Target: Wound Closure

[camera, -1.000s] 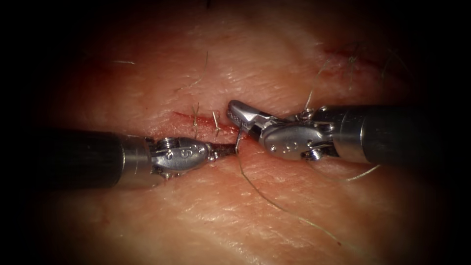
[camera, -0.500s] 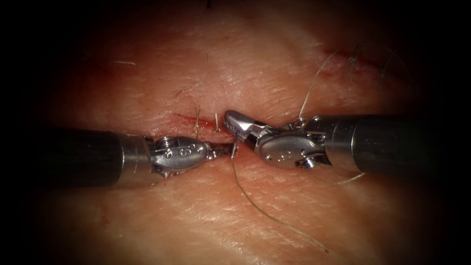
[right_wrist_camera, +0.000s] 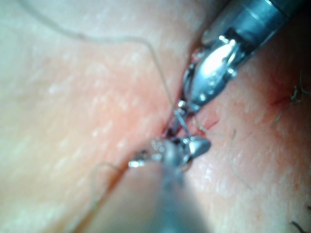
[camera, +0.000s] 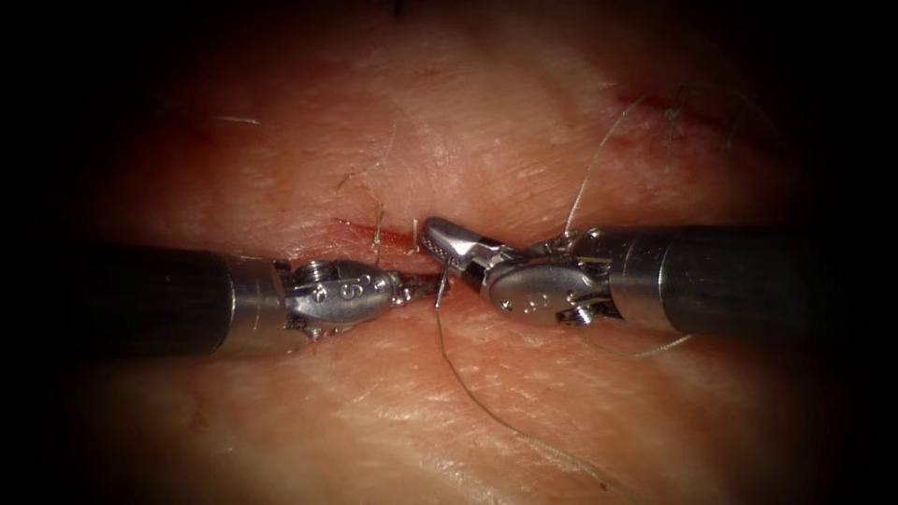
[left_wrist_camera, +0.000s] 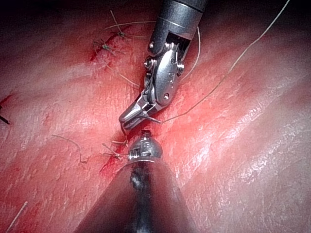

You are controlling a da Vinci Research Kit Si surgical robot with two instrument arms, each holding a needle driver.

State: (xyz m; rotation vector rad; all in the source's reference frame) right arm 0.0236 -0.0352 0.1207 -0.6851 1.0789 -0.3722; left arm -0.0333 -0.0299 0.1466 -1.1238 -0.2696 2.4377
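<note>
The cut [camera: 360,227] runs across the tissue [camera: 486,131], with red fluid along it. The short silver needle [camera: 442,283] stands just right of the cut's open end, out of the tissue. My right tool [camera: 438,245] comes in from the right with its jaws shut on the needle's upper part. My left tool [camera: 432,286] meets it from the left, jaws at the cut behind the needle's lower end, where the thread [camera: 505,425] starts and trails away down to the right. In the left wrist view the right tool [left_wrist_camera: 130,115] grips the needle [left_wrist_camera: 151,118].
Two short cut thread ends [camera: 377,224] stick up from the cut left of the tools. A knotted stitch [camera: 669,112] sits at the far right. More thread [camera: 589,168] rises from the right tool's wrist, and a loop [camera: 645,351] hangs below it.
The right tool has slid a little to the left, carrying the needle with it. The left tool has barely moved. The trailing thread has shifted left too.
</note>
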